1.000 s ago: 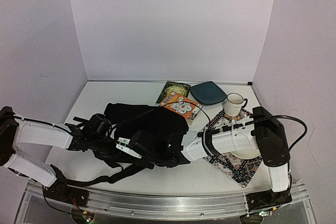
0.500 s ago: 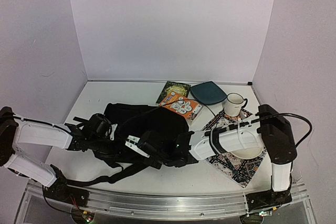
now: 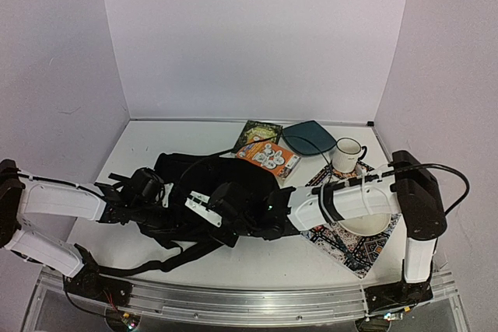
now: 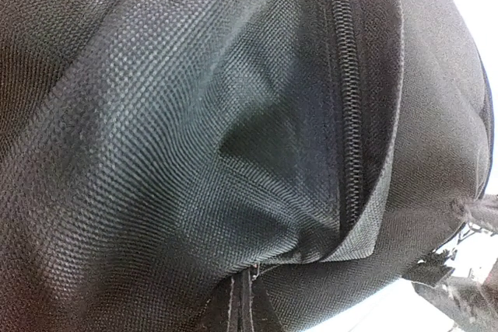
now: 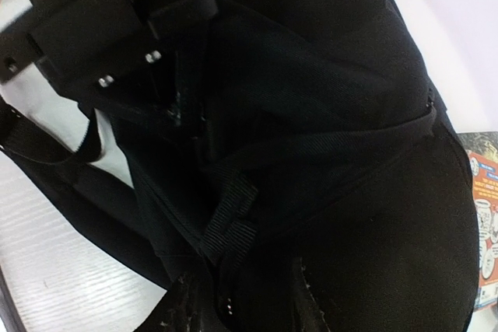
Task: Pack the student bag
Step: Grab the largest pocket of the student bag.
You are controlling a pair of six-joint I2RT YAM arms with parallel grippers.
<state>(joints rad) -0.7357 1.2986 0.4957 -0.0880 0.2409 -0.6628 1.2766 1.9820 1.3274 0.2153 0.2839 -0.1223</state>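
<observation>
The student bag point(image 3: 233, 184), a soft black backpack with straps, lies at the middle left of the table. My left gripper point(image 3: 159, 201) presses against its left side. In the left wrist view black fabric point(image 4: 156, 153) fills the frame, with a zipper point(image 4: 350, 114) running down the right, and the fabric bunches into a pinch at my left gripper point(image 4: 247, 293), which looks shut on it. My right gripper point(image 3: 201, 207) is over the bag's near side. In the right wrist view my right gripper point(image 5: 245, 305) is open, and a black webbing strap point(image 5: 229, 223) lies between the fingers.
Behind the bag lie a green book point(image 3: 261, 131), an orange box point(image 3: 268, 157) and a flat teal pouch point(image 3: 309, 138). A white mug point(image 3: 348, 153) and a white plate point(image 3: 369, 225) sit on a patterned mat point(image 3: 350, 250) at the right, under my right arm.
My right arm has swung to the right, and its gripper has shifted slightly right and farther onto the bag. The left arm has barely moved.
</observation>
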